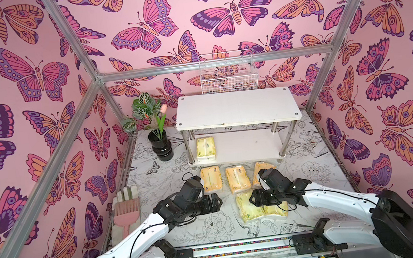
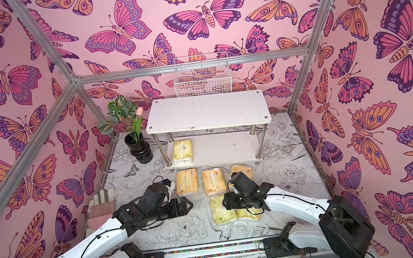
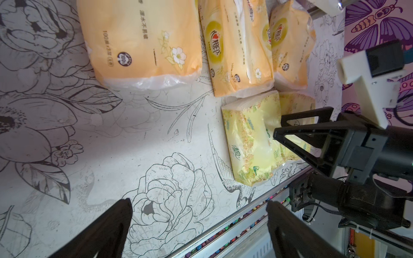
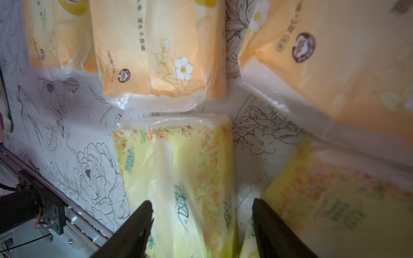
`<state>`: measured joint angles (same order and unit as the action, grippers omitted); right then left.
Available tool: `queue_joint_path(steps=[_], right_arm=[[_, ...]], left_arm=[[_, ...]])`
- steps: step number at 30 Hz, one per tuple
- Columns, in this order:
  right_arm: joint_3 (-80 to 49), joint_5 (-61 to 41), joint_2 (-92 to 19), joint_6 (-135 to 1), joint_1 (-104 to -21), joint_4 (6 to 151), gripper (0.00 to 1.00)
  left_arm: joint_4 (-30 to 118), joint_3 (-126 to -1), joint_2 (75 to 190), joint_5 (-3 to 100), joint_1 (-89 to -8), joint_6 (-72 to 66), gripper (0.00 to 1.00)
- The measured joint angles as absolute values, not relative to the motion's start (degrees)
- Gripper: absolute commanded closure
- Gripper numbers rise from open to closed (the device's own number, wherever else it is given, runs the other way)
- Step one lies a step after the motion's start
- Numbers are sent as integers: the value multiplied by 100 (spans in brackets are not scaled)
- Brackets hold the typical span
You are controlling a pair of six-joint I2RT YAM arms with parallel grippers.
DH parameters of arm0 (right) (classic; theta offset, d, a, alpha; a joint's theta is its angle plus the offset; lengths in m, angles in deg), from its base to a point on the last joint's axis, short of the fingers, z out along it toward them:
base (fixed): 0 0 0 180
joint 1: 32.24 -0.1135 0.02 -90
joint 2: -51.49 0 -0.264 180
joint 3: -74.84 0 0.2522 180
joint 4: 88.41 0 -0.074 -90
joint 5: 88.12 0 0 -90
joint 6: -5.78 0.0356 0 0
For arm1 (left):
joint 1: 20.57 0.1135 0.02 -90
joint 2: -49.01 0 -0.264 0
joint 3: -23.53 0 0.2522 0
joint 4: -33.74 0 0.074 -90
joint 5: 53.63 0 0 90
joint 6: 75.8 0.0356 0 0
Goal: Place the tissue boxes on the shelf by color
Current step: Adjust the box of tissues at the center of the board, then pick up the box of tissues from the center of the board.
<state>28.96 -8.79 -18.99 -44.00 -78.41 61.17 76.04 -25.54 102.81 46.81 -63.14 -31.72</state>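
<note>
The right gripper (image 4: 201, 207) hangs over a green pack (image 4: 178, 167) near the tabletop's (image 1: 185, 227) front edge.
Its jaws stand wide and grip nothing, set roughly across the pack's short width. The pack lies directly below, long axis running from the front edge toward the shelf (image 1: 237, 107), so the right arm is nearer. A second green pack (image 1: 275, 210) lies just beside it, and a third green pack (image 1: 205, 148) sits at the left end of the lower tier. The left gripper (image 3: 199, 205) is also wide and empty over bare tabletop.
</note>
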Motion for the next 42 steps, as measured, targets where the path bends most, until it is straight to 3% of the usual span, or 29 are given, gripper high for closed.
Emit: queue_joint_path(steps=[14, 29, 42], right_arm=[[2389, -1365, -2870, -3949, -8635, 7181, 26], [3670, -1277, -1372, -3757, -8676, 7220, 15], [3574, -1920, -2480, -3855, -8676, 8440, 18]], left_arm=[[6900, -2318, 10724, 4731, -6314, -3429, 0], [5982, -1717, 11148, 5162, -6329, -3825, 0], [4736, -1472, 11905, 5505, -6336, -4347, 1]])
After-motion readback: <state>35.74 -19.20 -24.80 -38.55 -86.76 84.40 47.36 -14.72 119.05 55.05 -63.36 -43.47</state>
